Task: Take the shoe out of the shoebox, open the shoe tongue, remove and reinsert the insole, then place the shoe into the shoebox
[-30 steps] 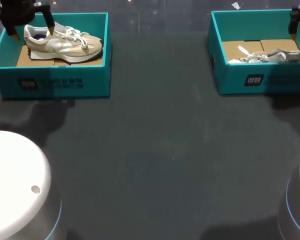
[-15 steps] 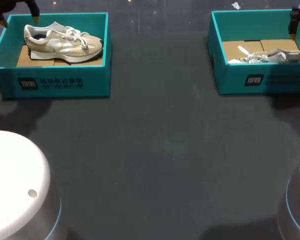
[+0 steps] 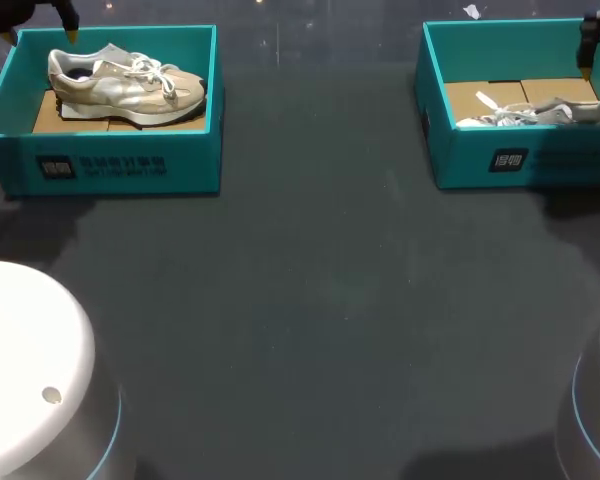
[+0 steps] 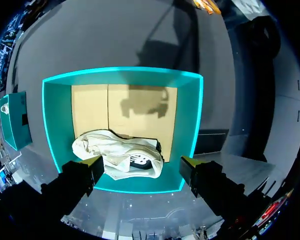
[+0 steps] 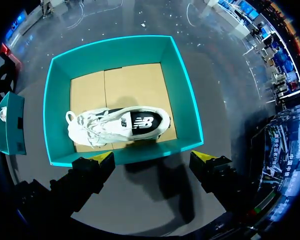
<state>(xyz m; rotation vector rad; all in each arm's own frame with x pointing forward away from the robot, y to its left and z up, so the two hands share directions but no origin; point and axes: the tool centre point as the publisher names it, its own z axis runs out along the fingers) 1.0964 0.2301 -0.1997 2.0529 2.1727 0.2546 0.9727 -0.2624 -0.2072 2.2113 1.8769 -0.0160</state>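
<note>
1. Withdrawn from the beige shoe (image 3: pixel 130 88), the left tool (image 4: pixel 141 164) is held released at the left shoebox (image 3: pixel 110 165) edge.
2. That shoe is left lying inside.
3. The right tool (image 5: pixel 154 157) is held released over the right shoebox (image 5: pixel 57 100), a white shoe (image 5: pixel 120 125) inside.

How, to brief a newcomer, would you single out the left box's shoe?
Two teal shoeboxes stand far back on the dark table. In the left shoebox lies the shoe, on cardboard. It is beige and cream; the white shoe sits in the right shoebox.
</note>
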